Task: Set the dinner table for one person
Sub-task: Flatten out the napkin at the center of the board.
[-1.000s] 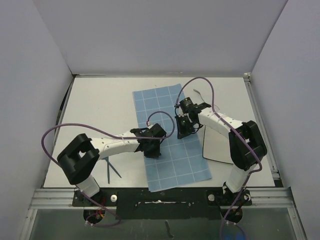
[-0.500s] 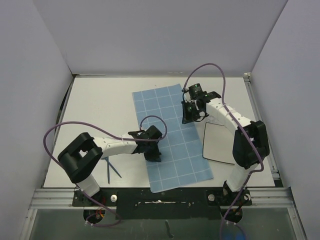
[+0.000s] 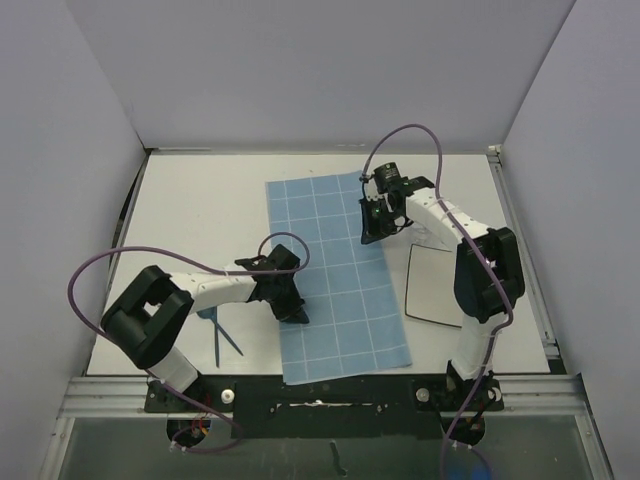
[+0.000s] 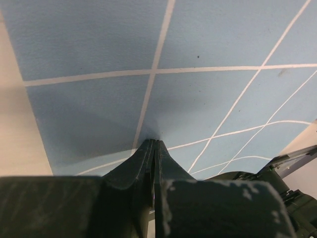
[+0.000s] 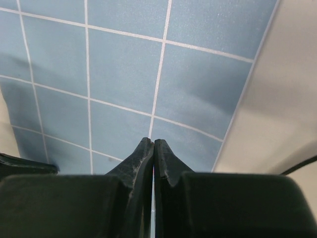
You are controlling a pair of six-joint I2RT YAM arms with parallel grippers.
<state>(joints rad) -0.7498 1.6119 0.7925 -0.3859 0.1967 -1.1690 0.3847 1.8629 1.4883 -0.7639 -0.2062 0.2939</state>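
The dinner table [image 3: 200, 220] is a white top with a blue, white-gridded mat [image 3: 330, 280] lying down its middle. My left gripper [image 3: 293, 310] sits at the mat's left edge. In the left wrist view it [image 4: 155, 143] is shut, and the cloth [image 4: 208, 39] puckers at its tips with the grid lines bent toward them. My right gripper [image 3: 370, 235] is at the mat's upper right edge. There it [image 5: 152, 141] is shut, tips above the flat mat [image 5: 124, 59]. A white square plate [image 3: 437, 285] with a dark rim lies right of the mat.
Blue cutlery [image 3: 225, 335] lies on the table left of the mat, near the left arm. White walls stand on three sides. A black rail [image 3: 320, 405] with the arm bases runs along the near edge. Bare table [image 5: 277, 99] shows right of the mat.
The left gripper has moved left and the mat's near end has swung left with it. The right gripper has moved up along the mat's right edge; the mat's far end has stayed put.
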